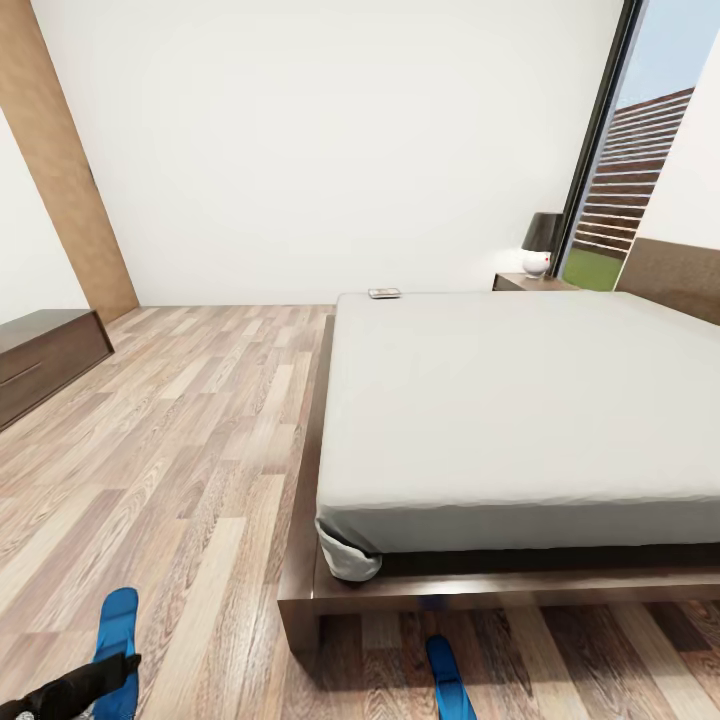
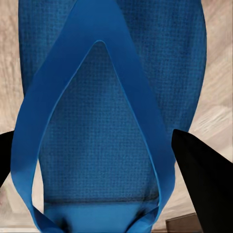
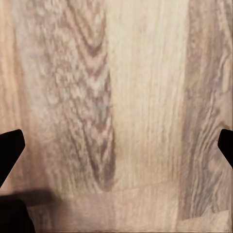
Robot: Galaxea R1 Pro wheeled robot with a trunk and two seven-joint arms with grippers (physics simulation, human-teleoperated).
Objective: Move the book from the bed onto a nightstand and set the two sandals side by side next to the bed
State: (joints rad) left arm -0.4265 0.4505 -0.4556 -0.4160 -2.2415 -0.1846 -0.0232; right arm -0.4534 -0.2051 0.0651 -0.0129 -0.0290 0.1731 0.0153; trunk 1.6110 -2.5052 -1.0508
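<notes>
So the left gripper (image 2: 104, 160) is parked right over one sandal (image 2: 109, 97), fingers partly closed on it with a dark tip either side of the straps, already holding it. In the left wrist view the sandal's long axis runs straight along the direction the fingers point, so the jaws straddle its width across the V of the strap, already closed on the sandal. In the head view that sandal (image 1: 117, 640) is at the lower left of the frame, held above the plank floor (image 1: 180, 450), with the dark left arm (image 1: 65, 690) lying across its near end. The other sandal (image 1: 447, 675) is at the bottom centre, just in front of the bed (image 1: 520, 400) frame's corner, well apart from the first one, so the left arm is clearly the nearer one for this grab. The right gripper (image 3: 116, 145) is wide open, just hovering over bare floor. Plenty of open floor along the left side of the bed for setting the pair down. The book (image 1: 384, 293) sits on the far corner of the mattress, and the nightstand (image 1: 530, 282) with a lamp (image 1: 540, 243) is at the upper right beyond it.
</notes>
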